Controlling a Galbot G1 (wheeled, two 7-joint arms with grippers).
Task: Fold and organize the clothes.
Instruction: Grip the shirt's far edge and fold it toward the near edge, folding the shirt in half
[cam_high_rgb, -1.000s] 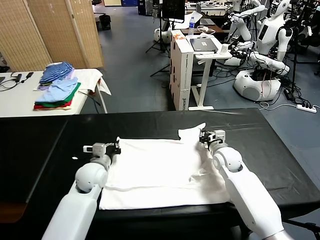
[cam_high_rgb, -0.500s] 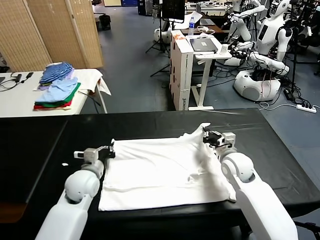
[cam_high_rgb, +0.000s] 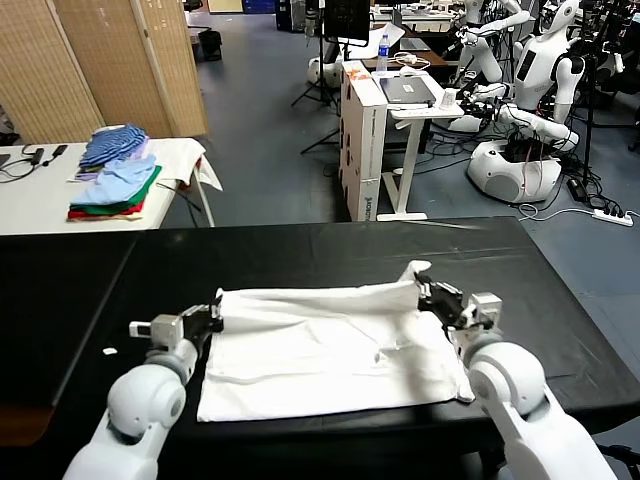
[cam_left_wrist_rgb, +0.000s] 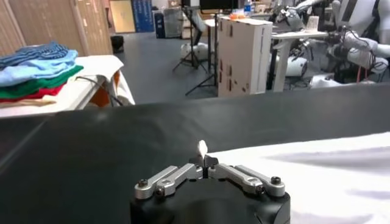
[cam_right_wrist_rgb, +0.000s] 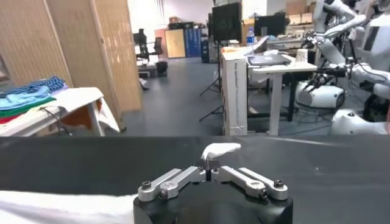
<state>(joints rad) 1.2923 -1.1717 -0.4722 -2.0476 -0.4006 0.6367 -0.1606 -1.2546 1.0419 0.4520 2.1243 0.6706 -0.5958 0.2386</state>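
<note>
Two grippers, one garment: from my remote station I watch a single white T-shirt (cam_high_rgb: 330, 350) lie spread on the black worktop (cam_high_rgb: 300, 250), its long axis running side to side across the robot's front, its near hem flat close to the worktop's near edge. At the shirt's far left corner, the left gripper (cam_high_rgb: 213, 311) has its jaws pinched fully shut on a small tuft of white cloth, which the left wrist view shows peaking just above the closed tips (cam_left_wrist_rgb: 203, 159). At the far right corner, the right gripper (cam_high_rgb: 430, 290) is likewise clamped tight on a raised flap of fabric (cam_right_wrist_rgb: 219, 150), lifted well off the surface. Each arm stands at its own corner, neither nearer the shirt than the other. The whole body of the shirt lies toward the robot from both sets of jaws, so I judge that the coming fold turns on drawing this far edge back over the cloth toward the near hem, both arms together. I see no printed graphic on the upward face. Beyond the worktop, one stack of folded garments (cam_high_rgb: 112, 178) in blue, green and red sits on a white side table (cam_high_rgb: 30, 195), well apart from the work. Farther off stand one white cabinet (cam_high_rgb: 365, 140) and several other robots (cam_high_rgb: 520, 120).
</note>
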